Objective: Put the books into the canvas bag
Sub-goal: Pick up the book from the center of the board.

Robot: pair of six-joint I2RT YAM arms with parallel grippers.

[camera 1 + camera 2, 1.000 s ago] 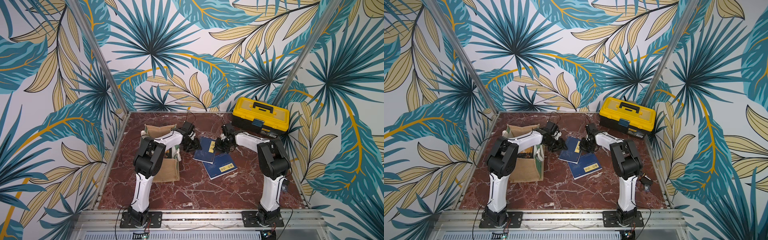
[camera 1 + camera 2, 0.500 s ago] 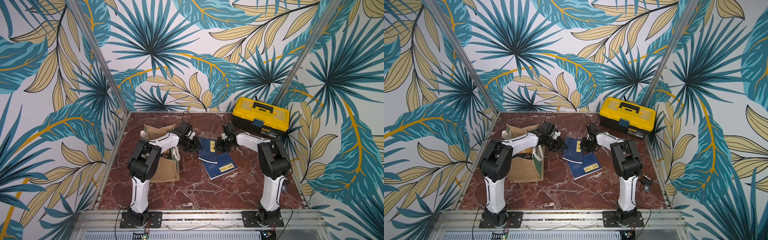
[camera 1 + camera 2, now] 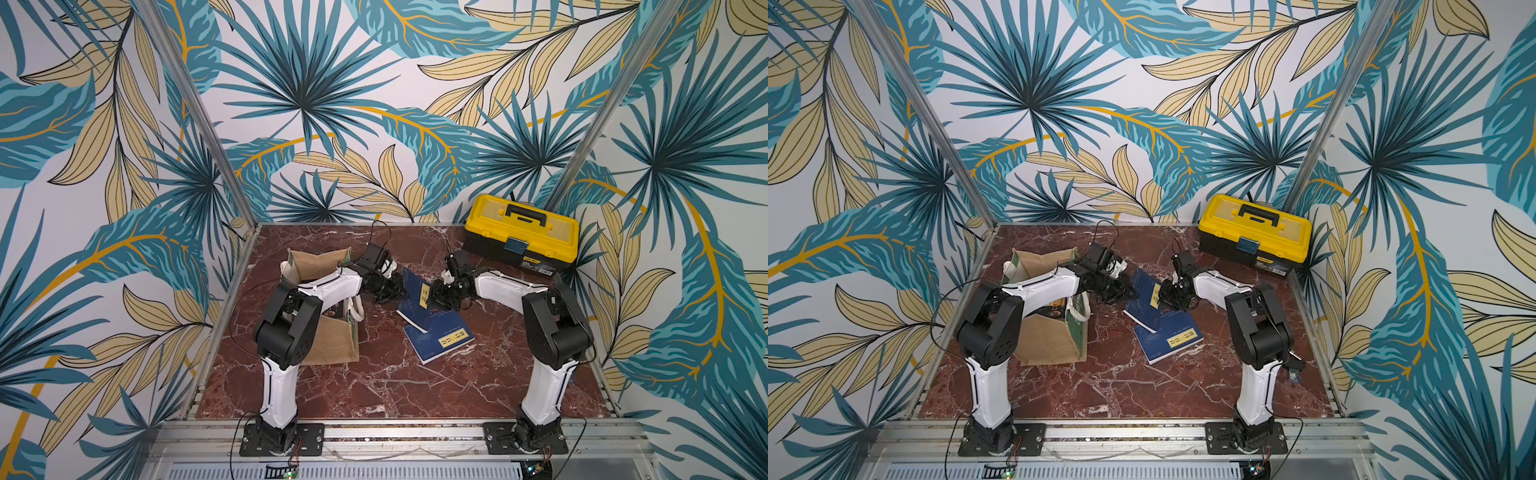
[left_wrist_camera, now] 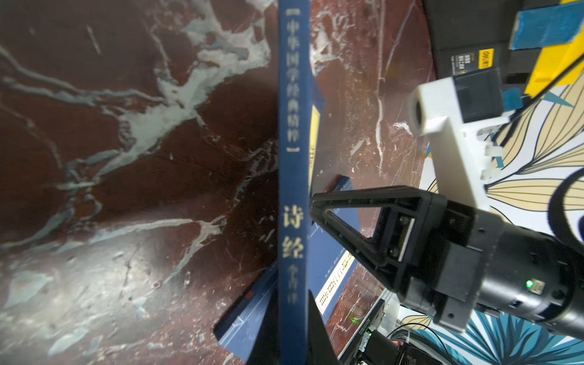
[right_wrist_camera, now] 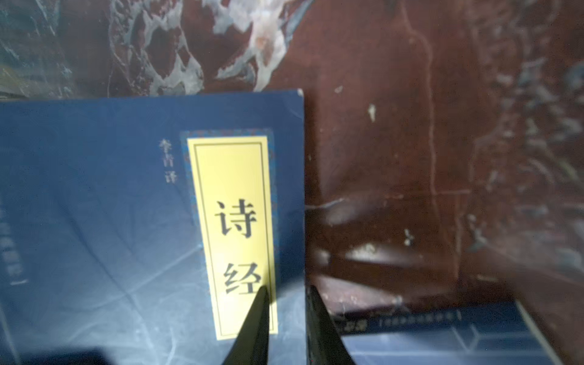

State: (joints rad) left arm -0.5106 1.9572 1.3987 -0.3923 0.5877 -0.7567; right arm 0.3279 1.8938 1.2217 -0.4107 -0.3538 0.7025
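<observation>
Item: one navy book [image 3: 412,301] with a yellow label, which we find tilted up off the desk [image 3: 374,386], its spine clamped in the closed left hand [image 3: 395,292] and the narrow jaws of the right hand [image 3: 434,293] slightly open at its labelled edge. At its lower end we list a second navy book [image 3: 441,341] lying flat. The canvas bag [image 3: 332,347] sits to the left under the left arm, and a yellow toolbox [image 3: 521,230] occupies the far right corner.
</observation>
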